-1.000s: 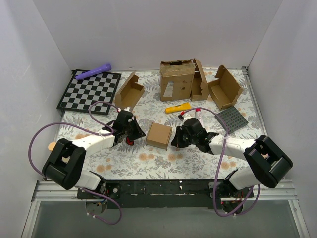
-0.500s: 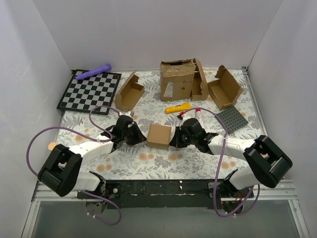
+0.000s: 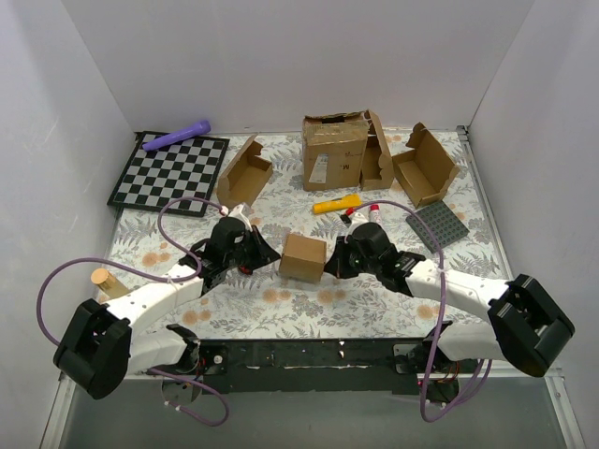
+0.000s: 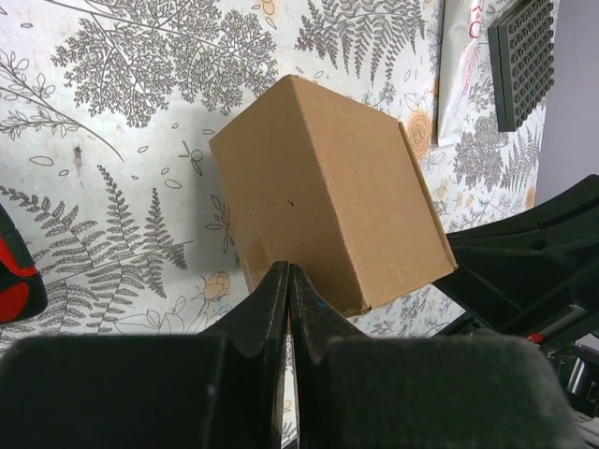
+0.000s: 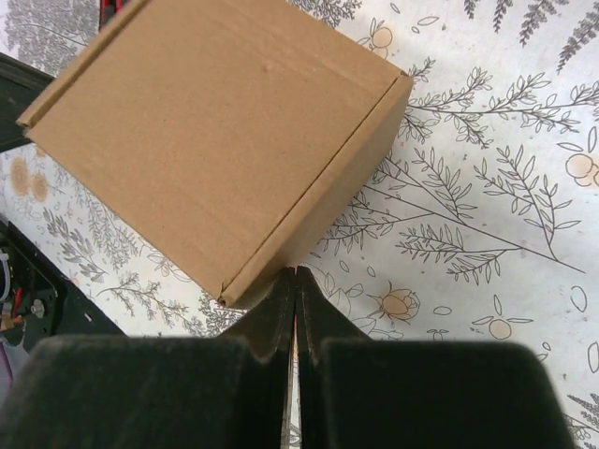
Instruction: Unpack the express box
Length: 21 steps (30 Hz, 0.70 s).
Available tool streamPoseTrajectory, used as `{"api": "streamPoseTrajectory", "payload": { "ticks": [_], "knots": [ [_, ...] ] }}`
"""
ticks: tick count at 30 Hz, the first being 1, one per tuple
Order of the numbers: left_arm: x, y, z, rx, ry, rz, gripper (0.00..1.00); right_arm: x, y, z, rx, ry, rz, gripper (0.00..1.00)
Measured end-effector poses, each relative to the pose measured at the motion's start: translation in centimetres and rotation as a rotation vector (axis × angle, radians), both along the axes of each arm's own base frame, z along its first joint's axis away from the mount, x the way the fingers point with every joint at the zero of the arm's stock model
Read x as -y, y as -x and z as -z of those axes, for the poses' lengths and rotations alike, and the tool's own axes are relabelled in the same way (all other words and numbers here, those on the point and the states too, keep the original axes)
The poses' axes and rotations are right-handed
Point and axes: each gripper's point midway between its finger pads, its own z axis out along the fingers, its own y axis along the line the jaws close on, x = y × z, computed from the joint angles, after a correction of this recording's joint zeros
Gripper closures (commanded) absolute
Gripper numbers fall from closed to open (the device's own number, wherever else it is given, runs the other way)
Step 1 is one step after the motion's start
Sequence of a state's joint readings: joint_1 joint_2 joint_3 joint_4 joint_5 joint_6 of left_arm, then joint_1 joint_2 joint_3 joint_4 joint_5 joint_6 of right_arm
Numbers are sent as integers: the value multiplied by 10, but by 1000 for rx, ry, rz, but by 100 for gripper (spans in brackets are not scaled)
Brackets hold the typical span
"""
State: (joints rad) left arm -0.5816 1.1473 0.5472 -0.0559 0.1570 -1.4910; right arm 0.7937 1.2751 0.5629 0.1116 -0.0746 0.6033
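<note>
The unpacking is judged barely begun. The express box (image 3: 302, 257) is seen over the middle of the bench (image 3: 309, 309) with its lid shut, so its contents are hidden. It is flanked by the left hand (image 4: 288, 279) and the right hand (image 5: 296, 281). Each hand's fingers are pressed together and have nothing between them, and the tips press on the box's left and right sides, holding it up between the hands. The lid has yet to be raised and the box emptied. Farther back, nothing is seen inside the left open mailer (image 3: 245, 173) or the right open mailer (image 3: 426, 168).
</note>
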Motion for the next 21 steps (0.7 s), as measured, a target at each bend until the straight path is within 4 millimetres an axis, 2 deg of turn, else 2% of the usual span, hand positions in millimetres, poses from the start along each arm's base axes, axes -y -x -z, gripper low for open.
{"api": "streamPoseTrajectory", "payload": {
  "ticks": [15, 21],
  "knots": [
    [0, 12, -5, -30, 9, 1, 100, 5, -4, -24, 34, -22, 49, 99],
    [0, 5, -6, -39, -20, -12, 100, 4, -14, -37, 52, -7, 75, 99]
  ]
}}
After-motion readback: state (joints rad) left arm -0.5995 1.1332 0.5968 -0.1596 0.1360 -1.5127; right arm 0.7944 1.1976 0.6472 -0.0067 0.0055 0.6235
